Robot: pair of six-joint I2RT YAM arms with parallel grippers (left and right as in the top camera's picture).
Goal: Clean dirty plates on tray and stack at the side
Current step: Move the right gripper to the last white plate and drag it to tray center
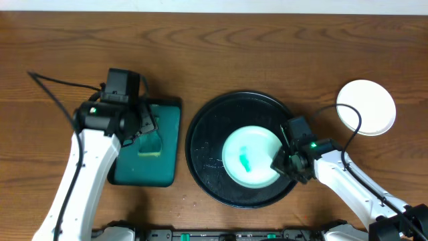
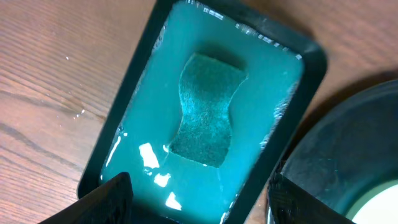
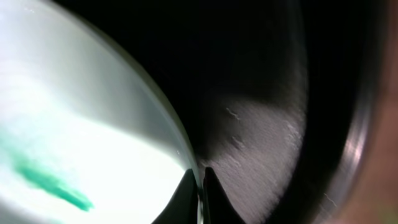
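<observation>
A white plate (image 1: 251, 157) with a green smear (image 3: 50, 180) at its centre lies in the round black tray (image 1: 207, 134). My right gripper (image 1: 278, 161) is shut on this plate's right rim, its two dark fingertips (image 3: 186, 196) pinching the thin edge, one inside and one outside. The plate (image 3: 74, 124) fills the left of the right wrist view, with the tray (image 3: 261, 93) beyond it. A second white plate (image 1: 366, 107) lies on the table at the far right. My left gripper (image 2: 199, 208) hangs open above a small green tray, nothing between its fingers.
The rectangular dark-green tray (image 2: 134, 81) stands left of the black tray and holds shiny liquid and a green sponge (image 2: 205, 112). The sponge (image 1: 150, 146) lies just ahead of the left fingers. The black tray's rim (image 2: 348, 143) is close on the right.
</observation>
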